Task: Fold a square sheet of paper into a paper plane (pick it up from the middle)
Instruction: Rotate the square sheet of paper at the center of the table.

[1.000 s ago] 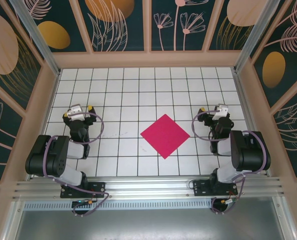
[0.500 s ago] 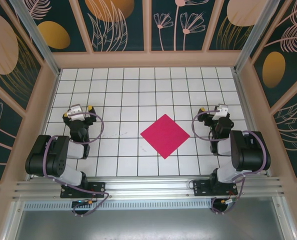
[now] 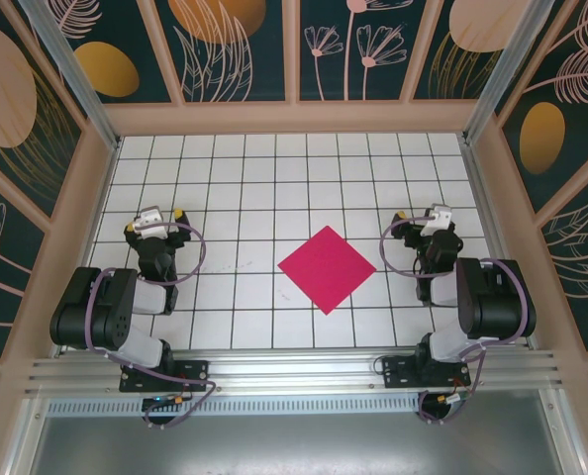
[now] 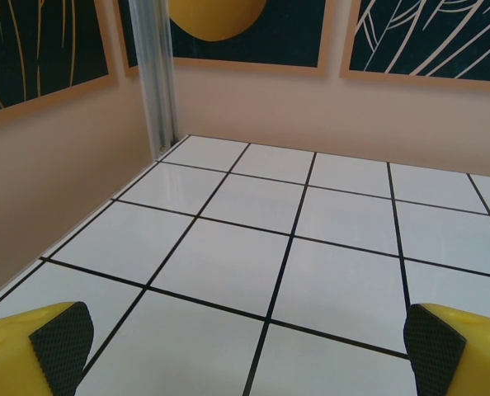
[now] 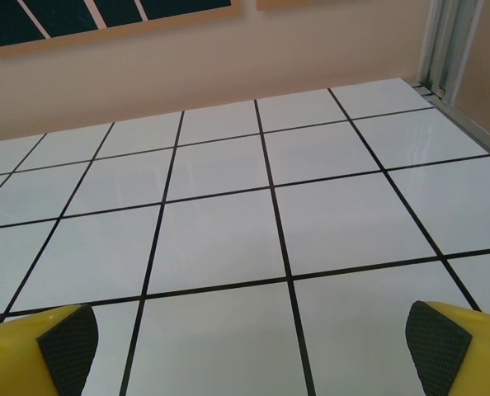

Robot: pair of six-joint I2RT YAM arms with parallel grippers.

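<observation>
Top view: the pink sheet of paper [image 3: 327, 269] lies flat on the white tiled table [image 3: 254, 168]. It's turned corner-up like a diamond, a bit right of centre and nearer the front edge than the back wall. It looks like a plain flat square. It sits btwn the two arms, touching neither. The left gripper [image 3: 155, 219] is well off to the paper's left. The right gripper [image 3: 420, 220] is near its right corner but apart from it. Both arms are folded back over their bases, grippers pointing toward the back wall. From up here the finger gap is hard to judge.

Left wrist cam settles it for the left gripper [image 4: 245, 351]: yellow fingers spread wide, black ribbed pads [image 4: 61, 342] at the bottom corners of frame, bare tiles btwn them. Ahead there's the side wall, a metal post [image 4: 158, 74] in the corner, and the back wall w/ dark panels.

Right wrist cam: the right gripper [image 5: 245, 351] is the same, fingers wide apart, pads [image 5: 68, 345] at the frame's bottom corners, holding nothing, bare tiles btwn. A second post [image 5: 447, 37] stands at upper right, back wall ahead.
</observation>
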